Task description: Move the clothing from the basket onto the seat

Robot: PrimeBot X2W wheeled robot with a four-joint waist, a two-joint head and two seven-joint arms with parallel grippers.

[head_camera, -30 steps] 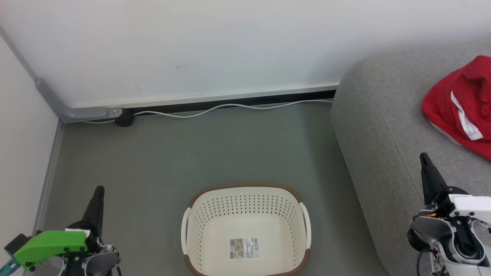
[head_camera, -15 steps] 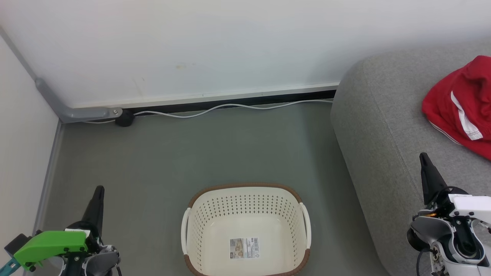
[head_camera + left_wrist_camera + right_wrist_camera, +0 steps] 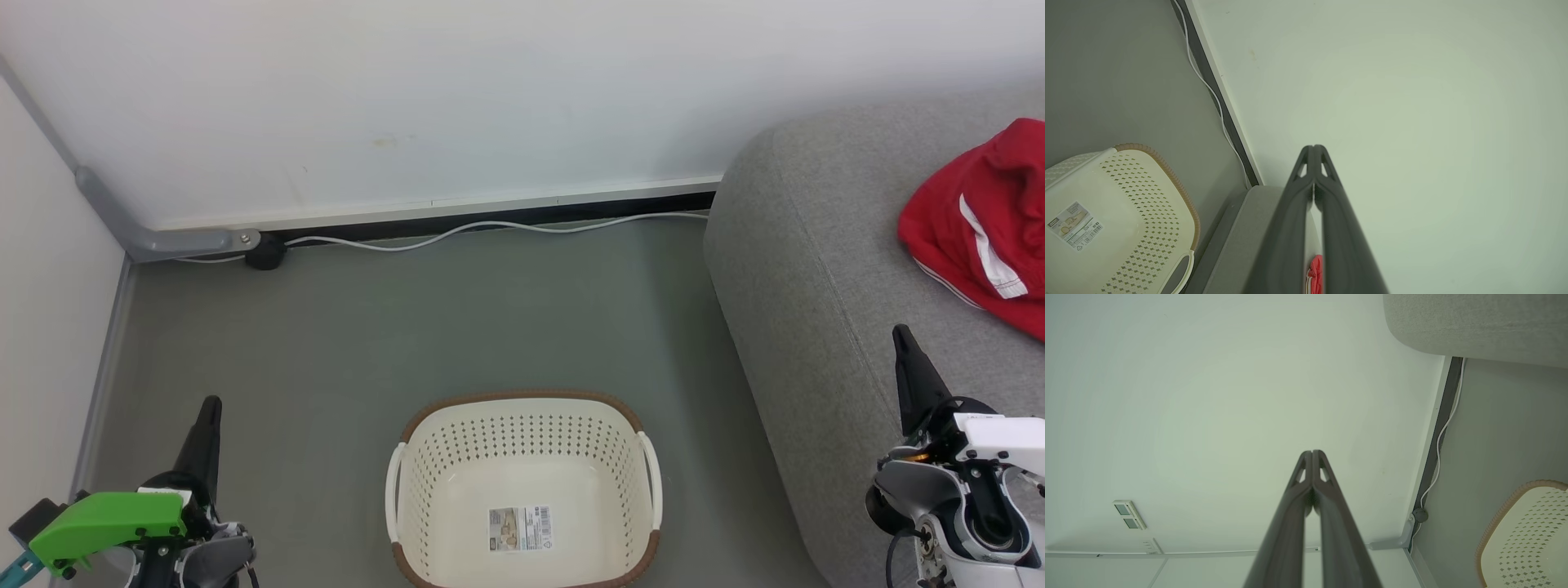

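The cream perforated basket (image 3: 522, 490) stands on the grey floor at bottom centre, holding nothing but a paper label (image 3: 520, 527) on its bottom. Red clothing (image 3: 980, 229) with white stripes lies bunched on the grey seat (image 3: 816, 269) at the right. My left gripper (image 3: 211, 404) is shut at the lower left, left of the basket, gripping nothing. Over the seat's front part, my right gripper (image 3: 900, 331) is shut and bare. The left wrist view has the basket (image 3: 1126, 220), the seat (image 3: 1241, 237) and a sliver of red clothing (image 3: 1315, 273) between my shut fingers (image 3: 1314, 148). My right gripper (image 3: 1312, 452) points at the wall.
A white cable (image 3: 490, 229) runs along the dark skirting at the wall's foot. A grey conduit (image 3: 155, 241) bends down in the left corner next to a black plug (image 3: 265, 255). Open grey floor lies between basket and wall. Wall sockets (image 3: 1128, 509) appear in the right wrist view.
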